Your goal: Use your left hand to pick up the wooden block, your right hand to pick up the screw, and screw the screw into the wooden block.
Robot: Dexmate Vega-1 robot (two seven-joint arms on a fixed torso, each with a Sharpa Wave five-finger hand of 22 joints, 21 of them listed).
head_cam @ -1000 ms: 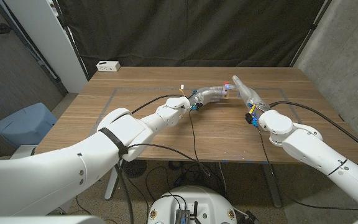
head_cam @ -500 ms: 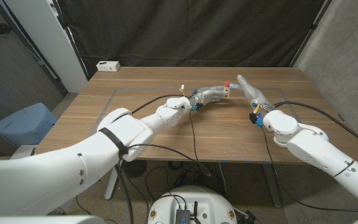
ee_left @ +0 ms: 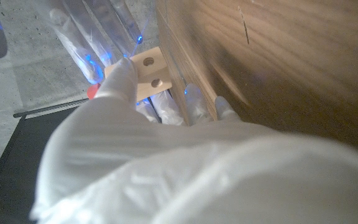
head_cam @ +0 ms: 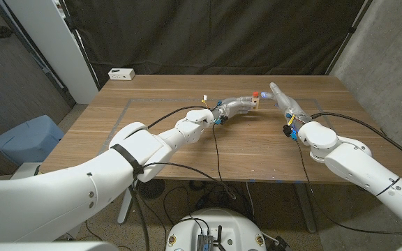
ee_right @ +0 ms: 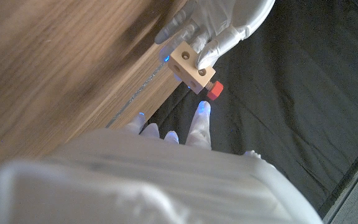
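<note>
Nearest the robot, both white arms are reaching in over the wooden surface [head_cam: 187, 150] toward its far middle. The left hand [head_cam: 237, 105] is gripping the wooden block [head_cam: 255, 103], its fingers [ee_right: 194, 22] wrapping around the block from behind and holding it above the surface. In the right wrist view the block [ee_right: 192, 67] is showing two round holes on its pale faces, and the red-headed screw [ee_right: 214, 91] is sticking out of one side of it. In the head view the screw [head_cam: 256, 93] is sitting at the top of the block. Just beside the block, the right hand [head_cam: 285, 104] is hovering apart from it with its fingers [ee_right: 199, 124] stretched out straight and slightly apart, holding nothing. At the far left corner of the surface a small white box [head_cam: 121, 73] is lying, and a dark curtain [head_cam: 215, 35] is hanging behind.
</note>
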